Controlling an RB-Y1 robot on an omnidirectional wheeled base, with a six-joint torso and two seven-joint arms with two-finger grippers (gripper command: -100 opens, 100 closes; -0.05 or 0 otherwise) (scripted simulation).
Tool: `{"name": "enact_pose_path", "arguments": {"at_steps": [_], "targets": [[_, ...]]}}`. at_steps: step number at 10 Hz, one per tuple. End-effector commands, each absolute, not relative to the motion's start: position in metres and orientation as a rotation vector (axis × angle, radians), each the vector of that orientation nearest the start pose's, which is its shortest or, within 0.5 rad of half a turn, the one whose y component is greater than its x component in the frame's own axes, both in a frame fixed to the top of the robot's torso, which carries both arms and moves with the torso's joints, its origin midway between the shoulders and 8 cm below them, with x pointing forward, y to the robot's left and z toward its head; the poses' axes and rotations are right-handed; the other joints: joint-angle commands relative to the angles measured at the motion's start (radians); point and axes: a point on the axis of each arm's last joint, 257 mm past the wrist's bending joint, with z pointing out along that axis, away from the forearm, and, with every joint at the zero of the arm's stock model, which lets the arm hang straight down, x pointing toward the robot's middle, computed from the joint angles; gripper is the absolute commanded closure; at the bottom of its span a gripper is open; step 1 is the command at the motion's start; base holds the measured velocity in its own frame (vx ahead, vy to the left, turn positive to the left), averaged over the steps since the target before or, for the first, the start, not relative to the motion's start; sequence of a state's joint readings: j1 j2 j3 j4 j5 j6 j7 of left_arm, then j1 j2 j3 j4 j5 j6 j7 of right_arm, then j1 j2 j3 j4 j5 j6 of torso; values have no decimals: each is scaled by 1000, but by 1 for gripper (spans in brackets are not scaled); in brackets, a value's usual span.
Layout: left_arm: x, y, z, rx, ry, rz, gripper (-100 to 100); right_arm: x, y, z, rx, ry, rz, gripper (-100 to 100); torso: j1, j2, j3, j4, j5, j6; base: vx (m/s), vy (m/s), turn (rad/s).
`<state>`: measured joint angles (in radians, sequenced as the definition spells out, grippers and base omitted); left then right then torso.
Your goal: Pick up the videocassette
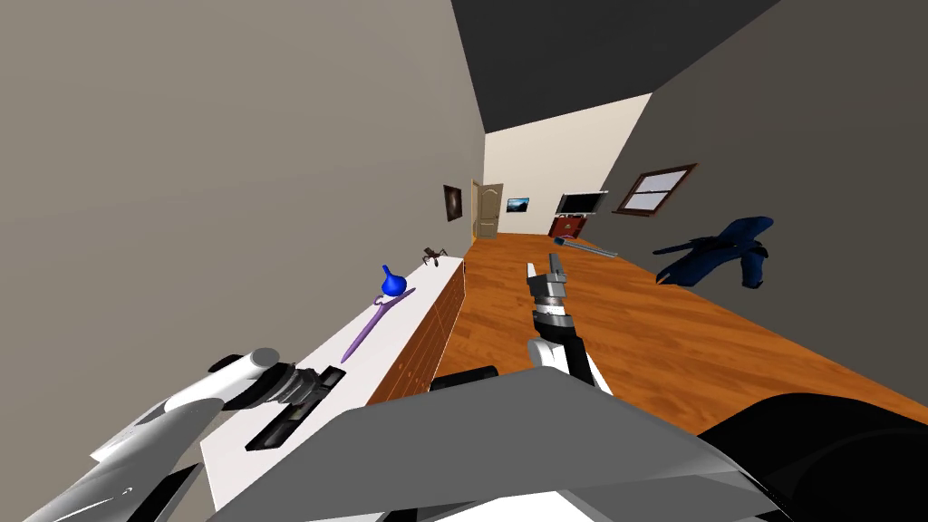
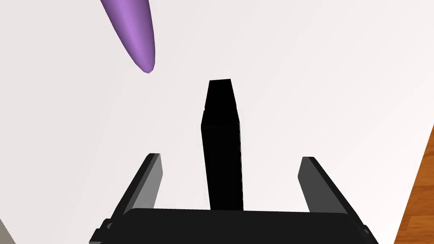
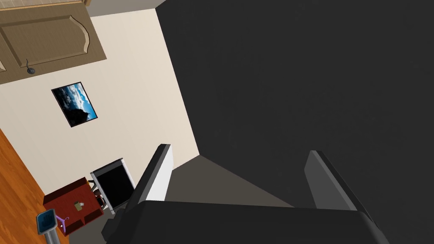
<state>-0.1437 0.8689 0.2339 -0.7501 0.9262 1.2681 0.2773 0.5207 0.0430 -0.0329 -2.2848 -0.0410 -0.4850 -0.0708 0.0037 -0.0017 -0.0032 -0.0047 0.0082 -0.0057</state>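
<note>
The videocassette (image 1: 283, 419) is a black slab standing on its narrow edge on the white top of a sideboard (image 1: 362, 373), near its front end. My left gripper (image 1: 319, 381) hangs over it. In the left wrist view the videocassette (image 2: 222, 144) runs edge-on down the middle between the fingers. The left gripper (image 2: 230, 157) is open, with a gap between each finger and the cassette. My right gripper (image 1: 542, 265) is held up over the floor, away from the sideboard; in the right wrist view the right gripper (image 3: 239, 148) is open and holds nothing.
A long purple object (image 1: 376, 322) lies further along the sideboard top, and its tip (image 2: 135, 38) is just beyond the cassette. Behind it stand a blue vase (image 1: 392, 283) and a small dark figure (image 1: 434, 255). Wooden floor (image 1: 634, 335) lies to the right of the sideboard.
</note>
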Motion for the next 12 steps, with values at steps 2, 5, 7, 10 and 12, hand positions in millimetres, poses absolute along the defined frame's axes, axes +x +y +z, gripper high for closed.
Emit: {"name": "enact_pose_path", "arguments": {"at_steps": [2, 5, 7, 10, 12], "targets": [[275, 611, -416, -2969, 925, -185, -100, 340, -302, 18, 757, 544, 1344, 0, -3, -2, -1, 0, -1, 2, 51, -86, 95], [281, 636, -403, -2926, 911, -198, -100, 340, -302, 18, 757, 544, 1344, 0, 5, 2, 1, 0, 1, 2, 9, -21, 84], [244, 646, -414, -2982, 828, -101, -100, 340, -302, 18, 757, 544, 1344, 0, -1, 0, 0, 0, 0, 1, 35, -82, 149], [243, 646, -414, -2984, 825, -99, -100, 340, -302, 18, 757, 544, 1344, 0, 4, 2, 1, 0, 1, 2, 4, -2, -16], [245, 646, -413, -2980, 831, -103, 100, 340, -302, 18, 757, 544, 1344, 0, 5, 2, 1, 0, 1, 2, 0, 3, 0]]}}
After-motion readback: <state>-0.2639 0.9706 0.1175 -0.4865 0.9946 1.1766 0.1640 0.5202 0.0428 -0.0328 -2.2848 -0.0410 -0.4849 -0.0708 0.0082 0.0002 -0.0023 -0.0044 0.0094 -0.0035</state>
